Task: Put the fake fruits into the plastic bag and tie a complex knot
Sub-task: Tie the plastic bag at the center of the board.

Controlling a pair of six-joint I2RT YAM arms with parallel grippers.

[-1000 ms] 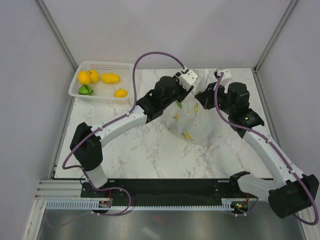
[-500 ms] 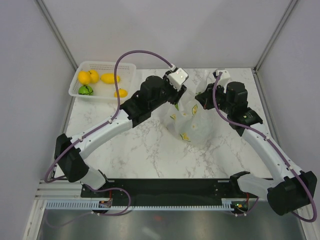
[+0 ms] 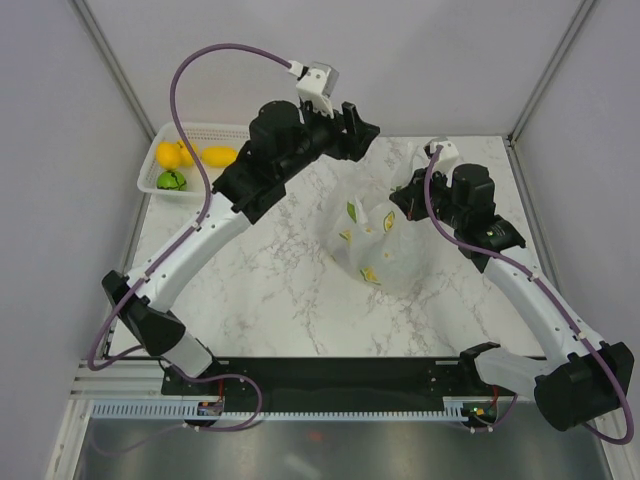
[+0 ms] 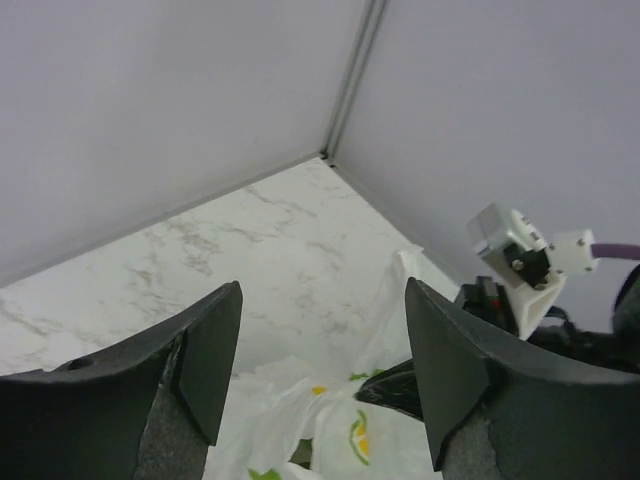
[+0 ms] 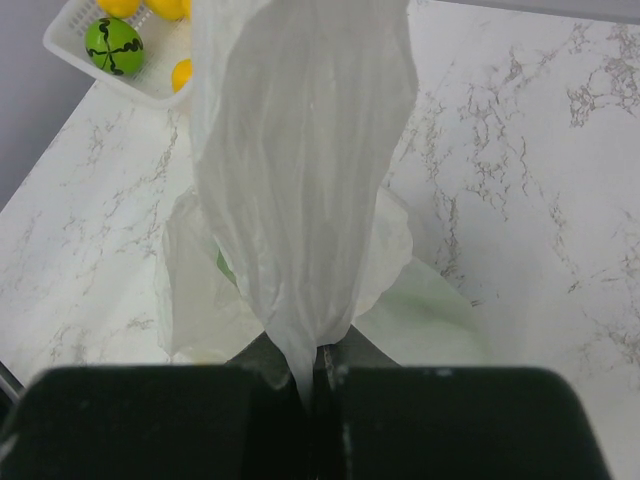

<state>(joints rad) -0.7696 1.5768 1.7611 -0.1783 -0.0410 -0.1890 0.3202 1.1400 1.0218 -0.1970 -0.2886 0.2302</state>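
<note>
The plastic bag (image 3: pixel 378 243) stands bulging on the marble table, white with lemon prints. My right gripper (image 3: pixel 404 196) is shut on its gathered top, and the right wrist view shows the thin plastic bag (image 5: pixel 300 170) pinched between the jaws at my right gripper (image 5: pixel 316 372). My left gripper (image 3: pixel 366 129) hangs open and empty in the air above and behind the bag. The left wrist view looks out across the table, with the bag (image 4: pixel 335 435) at its bottom edge. Fake fruits lie in the basket: yellow ones (image 3: pixel 220 156) and a green one (image 3: pixel 172 180). No knot shows. The bag's contents are hidden.
The white perforated basket (image 3: pixel 252 131) sits at the table's back left corner, partly behind my left arm. Grey walls close in the back and both sides. The right wrist camera housing (image 4: pixel 512 250) shows in the left wrist view.
My left gripper has lifted away from the bag's top and swung up and back, its jaws spreading wider. The right gripper has stayed shut on the bag.
</note>
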